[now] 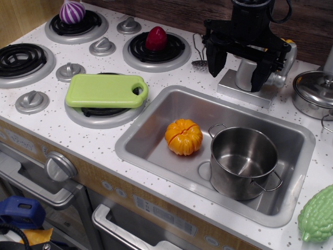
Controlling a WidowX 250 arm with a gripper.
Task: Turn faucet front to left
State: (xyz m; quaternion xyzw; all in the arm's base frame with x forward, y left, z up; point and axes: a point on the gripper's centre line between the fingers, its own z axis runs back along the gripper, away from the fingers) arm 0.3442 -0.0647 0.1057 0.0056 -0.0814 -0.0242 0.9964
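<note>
At the far right of the toy kitchen counter, the black gripper hangs open, its two fingers spread either side of the faucet, whose silver column rises from a square base just behind the sink. A slotted spoon lies just left of the gripper. In the sink sit an orange pumpkin and, to its right, an empty steel pot. A green cutting board covers the near burner; a second pot stands at the far right.

pot in sink — faucet behind
</note>
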